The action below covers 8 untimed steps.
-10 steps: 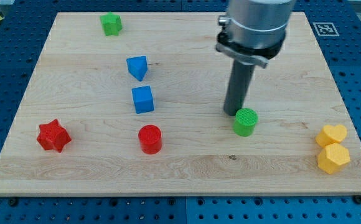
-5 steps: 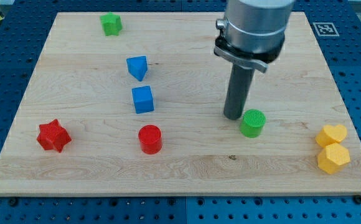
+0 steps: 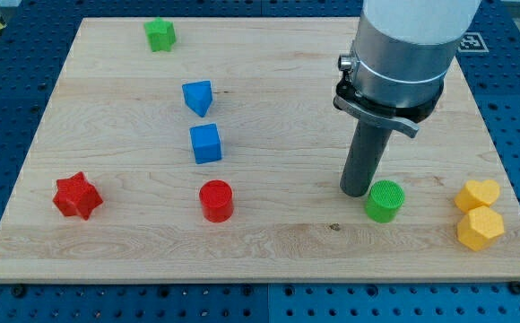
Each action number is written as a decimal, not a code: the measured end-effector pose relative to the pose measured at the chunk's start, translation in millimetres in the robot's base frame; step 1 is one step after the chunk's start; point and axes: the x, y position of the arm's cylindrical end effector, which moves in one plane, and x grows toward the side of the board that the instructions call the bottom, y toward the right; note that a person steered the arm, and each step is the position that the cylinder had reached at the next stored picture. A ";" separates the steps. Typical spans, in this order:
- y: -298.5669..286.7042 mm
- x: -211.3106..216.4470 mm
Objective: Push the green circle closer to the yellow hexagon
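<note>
The green circle is a round ribbed block on the wooden board, right of centre and low. The yellow hexagon sits at the board's lower right, just below a yellow heart-shaped block. My tip is down at the board, touching the green circle's upper-left side. The green circle lies about a hundred pixels left of the yellow hexagon.
A green star-like block is at the top left. A blue triangle and a blue cube stand left of centre. A red star and a red cylinder lie at the lower left.
My tip has moved right and down, pushing the green circle right and slightly down, closer to the yellow hexagon. The other blocks have not moved.
</note>
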 end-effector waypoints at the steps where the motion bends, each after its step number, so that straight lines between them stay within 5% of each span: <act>1: 11.5 11.7; 8: 51.2 42.1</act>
